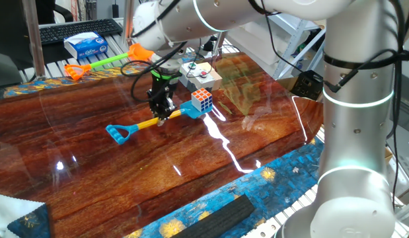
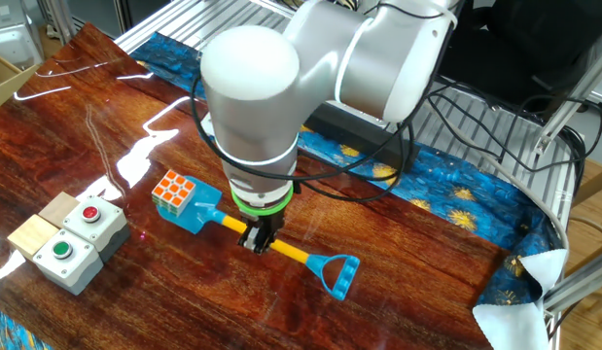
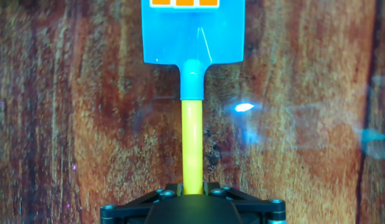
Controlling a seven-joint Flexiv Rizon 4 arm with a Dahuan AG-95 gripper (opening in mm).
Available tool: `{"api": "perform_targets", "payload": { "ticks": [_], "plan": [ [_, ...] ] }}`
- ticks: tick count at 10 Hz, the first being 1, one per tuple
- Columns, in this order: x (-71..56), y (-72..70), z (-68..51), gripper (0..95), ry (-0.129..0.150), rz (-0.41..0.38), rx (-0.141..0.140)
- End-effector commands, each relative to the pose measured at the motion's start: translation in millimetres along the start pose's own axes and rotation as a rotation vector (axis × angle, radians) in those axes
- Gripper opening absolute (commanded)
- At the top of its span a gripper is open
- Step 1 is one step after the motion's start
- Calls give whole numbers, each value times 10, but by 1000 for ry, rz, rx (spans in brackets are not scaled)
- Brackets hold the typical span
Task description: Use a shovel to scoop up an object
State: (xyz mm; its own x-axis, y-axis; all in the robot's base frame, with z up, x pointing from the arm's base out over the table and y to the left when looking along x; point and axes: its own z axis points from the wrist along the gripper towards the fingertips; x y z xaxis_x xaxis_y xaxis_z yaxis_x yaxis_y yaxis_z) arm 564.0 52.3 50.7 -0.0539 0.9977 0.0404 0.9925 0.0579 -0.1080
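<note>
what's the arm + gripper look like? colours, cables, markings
The arm is glossy white and light grey, built from fat rounded links, with thin glowing white rings at the joints and one green ring above the wrist. Black cables loop loosely outside the links. The gripper is small and black, with green accents near its mount. No readable logos or labels show.

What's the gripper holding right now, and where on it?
The gripper is shut on the shovel, gripping the yellow shaft roughly midway between blade and blue handle.
</note>
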Motion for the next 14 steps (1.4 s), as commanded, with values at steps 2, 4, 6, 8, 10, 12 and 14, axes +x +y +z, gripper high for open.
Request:
{"api": "perform_targets", "payload": {
  "ticks": [2,4,6,8,10,12,14],
  "plan": [
    [19,-130,79,0,-19,49,-24],
    [22,-221,132,0,-17,21,-22],
    [-39,-349,177,0,-2,-44,-28],
    [-87,-439,222,0,-7,-57,-33],
    [-110,-510,270,0,-8,-53,-41],
    [-124,-567,315,0,-11,-18,-58],
    [-131,-566,321,0,-9,21,-67]
  ]
}}
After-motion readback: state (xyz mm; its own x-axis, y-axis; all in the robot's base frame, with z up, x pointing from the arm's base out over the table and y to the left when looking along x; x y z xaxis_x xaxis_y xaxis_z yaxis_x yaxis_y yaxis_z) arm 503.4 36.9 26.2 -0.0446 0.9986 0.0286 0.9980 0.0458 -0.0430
